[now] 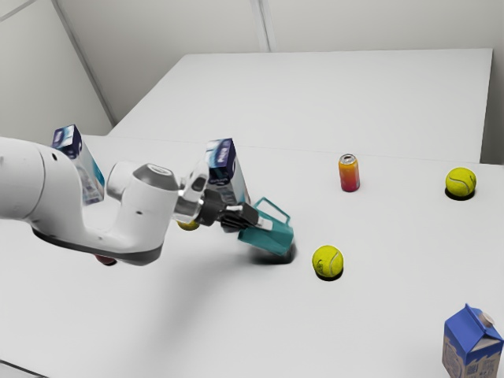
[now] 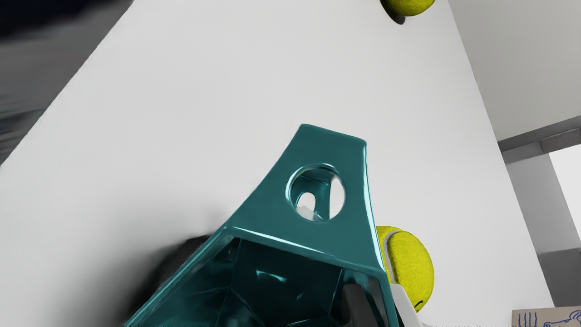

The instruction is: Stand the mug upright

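White table [image 1: 378, 315] against pale walls; a long pale surface [image 1: 339, 94] behind. Teal mug [image 1: 272, 238] at mid-table, tipped well over, with a dark patch under it. Gripper [image 1: 256, 223] clamped on the mug's wall: dark finger [image 2: 358, 306] inside the cup, light grey finger [image 2: 406, 304] outside. Mug's inside dark and glossy, part-lit, that one finger in it. Mouth faces the hand; long axis slopes down from the gripper toward the exterior view's right, base end lower. Handle [image 1: 273, 207] on the upper side. Other containers: a blue-topped milk carton [image 1: 471, 346], lower edge cut off; an orange-to-red can [image 1: 349, 173], upright; two dark-topped cartons, one [image 1: 227, 169] behind the gripper, its lower part hidden, the other [image 1: 83, 165] partly behind the arm [image 1: 94, 205]. Contents of these can't be made out. Tennis ball [image 1: 327, 262] near the mug's base end; a second [image 1: 461, 182] well apart, past the can; a third [image 1: 188, 225] mostly hidden by the arm. Reddish thing [image 1: 105, 260] under the arm, too covered to name. In the wrist view, near part of the mug's rim cut off.
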{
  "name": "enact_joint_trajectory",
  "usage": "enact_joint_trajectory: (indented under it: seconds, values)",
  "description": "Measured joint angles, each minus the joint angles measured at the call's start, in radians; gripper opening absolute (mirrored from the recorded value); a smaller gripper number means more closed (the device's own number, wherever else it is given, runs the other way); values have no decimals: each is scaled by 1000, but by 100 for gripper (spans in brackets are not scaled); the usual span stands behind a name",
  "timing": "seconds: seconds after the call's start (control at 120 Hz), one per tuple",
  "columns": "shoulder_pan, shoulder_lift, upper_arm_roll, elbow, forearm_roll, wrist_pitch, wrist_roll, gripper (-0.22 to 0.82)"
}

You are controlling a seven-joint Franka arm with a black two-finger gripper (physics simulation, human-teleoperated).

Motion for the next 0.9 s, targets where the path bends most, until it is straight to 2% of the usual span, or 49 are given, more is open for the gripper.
enact_joint_trajectory:
  seconds: [0.333, 0.625, 0.9]
  values:
    - [-50, -126, 0, -63, 36, 0, 25, -15]
    - [-44, -188, -4, -55, 565, -44, -178, -15]
    - [-32, -207, -4, 24, 1059, -210, -468, -17]
